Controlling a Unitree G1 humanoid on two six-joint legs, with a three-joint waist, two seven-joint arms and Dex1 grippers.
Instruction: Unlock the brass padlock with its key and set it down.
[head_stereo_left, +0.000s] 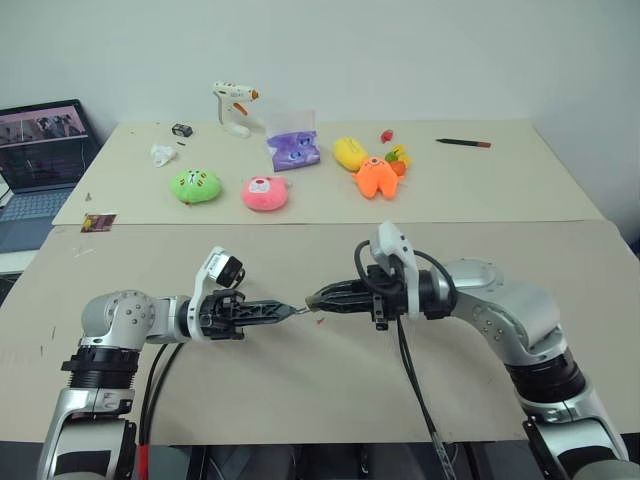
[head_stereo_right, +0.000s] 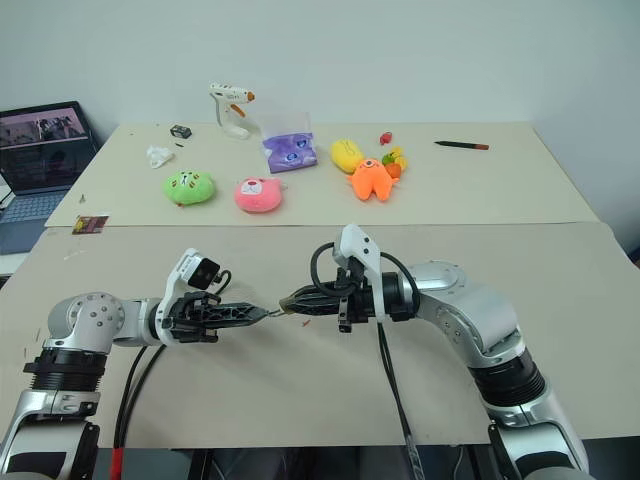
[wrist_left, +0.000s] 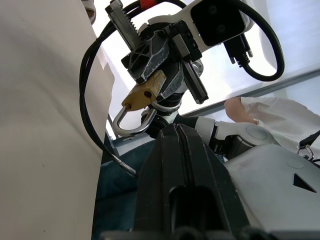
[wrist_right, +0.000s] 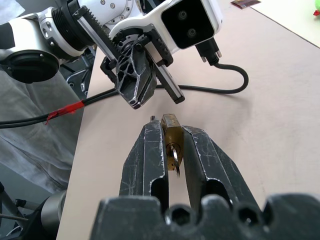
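We pinch the brass padlock in our right gripper above the table, shackle end toward our shut left gripper, which is empty; the key is in the keyhole.

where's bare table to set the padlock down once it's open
The near table is bare in front of both pincers, and along the strip between them and the seam. The far table is crowded in the middle: green plush, pink plush, orange plush. Its right end, below the pen, is free.
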